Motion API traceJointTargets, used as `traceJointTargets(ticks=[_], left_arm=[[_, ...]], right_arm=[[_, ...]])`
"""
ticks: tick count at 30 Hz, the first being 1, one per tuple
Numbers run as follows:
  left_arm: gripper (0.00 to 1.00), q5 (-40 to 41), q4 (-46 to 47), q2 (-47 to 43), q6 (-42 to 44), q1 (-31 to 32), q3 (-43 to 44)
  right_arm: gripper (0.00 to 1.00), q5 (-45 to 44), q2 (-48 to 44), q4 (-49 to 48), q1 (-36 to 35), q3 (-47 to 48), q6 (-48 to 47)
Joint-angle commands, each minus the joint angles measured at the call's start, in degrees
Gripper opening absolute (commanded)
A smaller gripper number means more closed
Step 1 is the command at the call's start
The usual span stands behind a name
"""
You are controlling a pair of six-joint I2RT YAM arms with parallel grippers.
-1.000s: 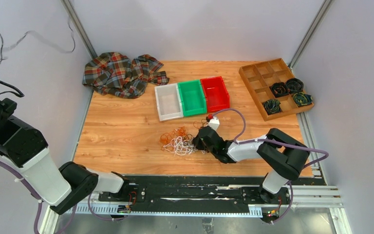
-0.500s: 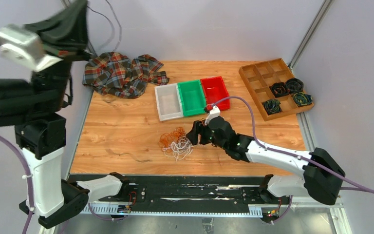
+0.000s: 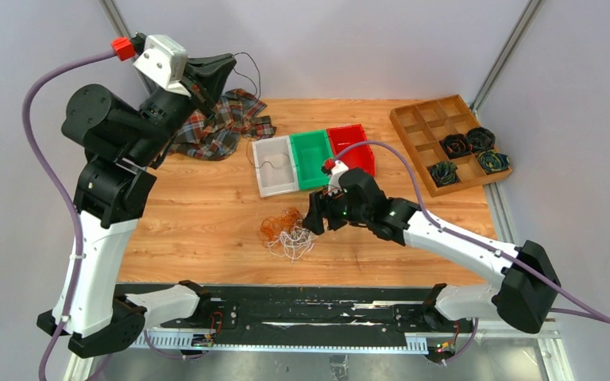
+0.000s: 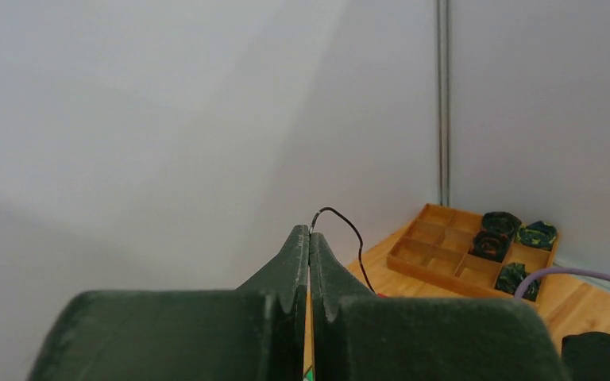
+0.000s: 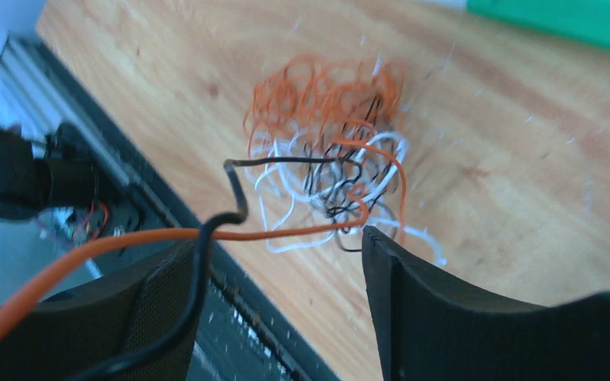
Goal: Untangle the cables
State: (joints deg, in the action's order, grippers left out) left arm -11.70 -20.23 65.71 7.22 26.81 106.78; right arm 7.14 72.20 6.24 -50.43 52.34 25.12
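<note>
The cables [image 3: 289, 230] lie as a small bunch of orange, white and black strands on the wooden table [image 3: 198, 222]. In the right wrist view the bunch [image 5: 326, 163] sits just ahead of the jaws. My right gripper [image 3: 314, 219] hovers at the bunch's right side, open [image 5: 278, 242]. One orange and one black strand trail across its left finger [image 5: 159, 317]. My left gripper [image 3: 224, 67] is raised high at the back left, shut [image 4: 310, 230] on a thin black cable [image 4: 351, 230]. That cable's lower end [image 3: 264, 163] hangs into the white bin.
A plaid cloth [image 3: 214, 119] lies at the back left. White [image 3: 282, 181], green [image 3: 312, 159] and red [image 3: 351, 151] bins stand in a row behind the bunch. A wooden divided tray [image 3: 425, 127] with dark coils sits at the back right. A black rail [image 3: 310, 305] runs along the near edge.
My left arm swung down from the near left to the back left, carrying the black cable over the white bin. My right gripper opened and its arm stretched out beside the bunch.
</note>
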Motion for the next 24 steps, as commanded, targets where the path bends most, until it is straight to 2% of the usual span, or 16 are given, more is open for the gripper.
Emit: traceJointTargets(ticks=[1,2,4,6,8,12,20,24], left_arm=[[0.00,-0.6,3.7,0.3,-0.7,0.3,-1.0],[0.00,-0.5,4.1,0.4,-0.6,0.3,-1.5],[0.00,0.1,6.2,0.1,-0.6,0.3,-3.7],[0.00,0.3,8.1,-0.3,-0.6,0.3,-6.0],[0.00,0.3,8.4,-0.1,-0.1,0.3,-6.7],[0.00,1.3,9.4,-0.1,0.4,0.3,-7.4],[0.00,0.1,10.1,0.5,-0.6,0.3,-7.2],[0.00,-0.5,9.4,2.1,-1.6,0.3,-4.6]], right_arm=[[0.67,17.6,4.5,15.1,4.4,0.9,3.3],[0.65,22.1,6.4,21.4,6.2,2.7,3.7],[0.64,18.4,8.0,32.7,6.1,5.9,-0.1],[0.64,16.3,7.3,38.1,5.5,6.0,-3.4],[0.64,18.6,6.8,40.8,5.5,6.1,-5.0],[0.64,22.9,6.3,43.6,5.6,10.9,-9.1],[0.65,9.9,11.3,42.1,6.8,30.7,-13.5],[0.65,13.5,16.8,36.7,7.6,37.1,-12.2]])
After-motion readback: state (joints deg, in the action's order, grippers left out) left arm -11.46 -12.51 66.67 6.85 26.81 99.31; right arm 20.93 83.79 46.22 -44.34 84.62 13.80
